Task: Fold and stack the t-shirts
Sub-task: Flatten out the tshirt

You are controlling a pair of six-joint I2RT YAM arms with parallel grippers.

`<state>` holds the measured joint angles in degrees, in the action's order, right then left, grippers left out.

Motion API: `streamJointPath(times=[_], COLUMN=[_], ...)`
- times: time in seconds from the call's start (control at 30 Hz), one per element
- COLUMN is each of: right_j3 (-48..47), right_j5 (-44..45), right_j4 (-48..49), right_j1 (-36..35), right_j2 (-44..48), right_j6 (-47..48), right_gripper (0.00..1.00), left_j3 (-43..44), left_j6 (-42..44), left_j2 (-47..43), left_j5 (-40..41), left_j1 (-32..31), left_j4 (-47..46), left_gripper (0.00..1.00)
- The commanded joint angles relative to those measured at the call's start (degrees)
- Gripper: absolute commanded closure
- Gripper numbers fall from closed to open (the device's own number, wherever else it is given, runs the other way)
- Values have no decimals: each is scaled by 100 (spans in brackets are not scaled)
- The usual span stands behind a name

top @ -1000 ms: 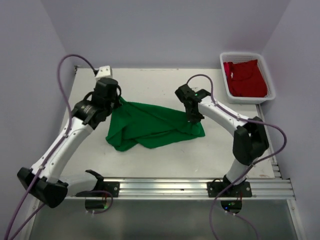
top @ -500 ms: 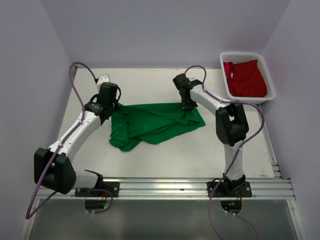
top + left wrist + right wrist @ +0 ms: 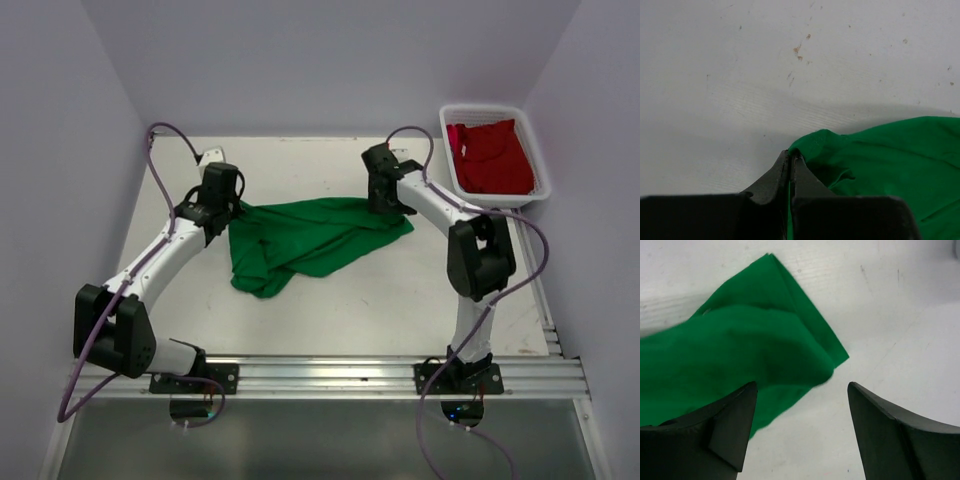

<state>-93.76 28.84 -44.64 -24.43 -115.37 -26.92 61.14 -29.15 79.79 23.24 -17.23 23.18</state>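
Observation:
A bright green t-shirt [image 3: 310,240] lies crumpled across the middle of the table. My left gripper [image 3: 232,205] is shut on its left edge, and the left wrist view shows green t-shirt cloth [image 3: 880,160] pinched between the closed fingertips [image 3: 785,162]. My right gripper [image 3: 392,208] hovers over the shirt's right corner with its jaws wide apart. In the right wrist view the green t-shirt corner [image 3: 740,355] lies loose on the table, partly under the left finger [image 3: 732,422]. A red t-shirt [image 3: 490,155] sits in the basket at the back right.
A white mesh basket [image 3: 535,205] stands at the table's back right corner. A white box [image 3: 208,157] sits on my left arm's wrist. The metal rail [image 3: 330,375] with both arm bases runs along the near edge.
My right gripper has opened and let go of the green shirt's right corner, which dropped onto the table. Both arms carried the shirt toward the back of the table.

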Motion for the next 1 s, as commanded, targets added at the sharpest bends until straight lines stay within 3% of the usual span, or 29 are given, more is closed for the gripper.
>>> streamJointPath(times=[0.0,0.27,0.43,0.97], right_j3=[593,1745,2309,781], right_j5=[-720,-1590,-2479,-1637], right_j4=[773,1377,1853,1591], right_j1=[-36,-19,-18,113], right_j2=[1095,1552,1404,68], right_j6=[64,-208,-560,-51], right_gripper=[24,38,39,40], left_j3=[20,-76,-85,-155], left_j6=[111,120,163,225], left_j2=[-201,-218,-244,-262], left_j5=[-109,-206,-241,-321], left_j1=[62,62,62,62], left_j4=[-376,-297,-288,-288], left_gripper=[100,100,100,100])
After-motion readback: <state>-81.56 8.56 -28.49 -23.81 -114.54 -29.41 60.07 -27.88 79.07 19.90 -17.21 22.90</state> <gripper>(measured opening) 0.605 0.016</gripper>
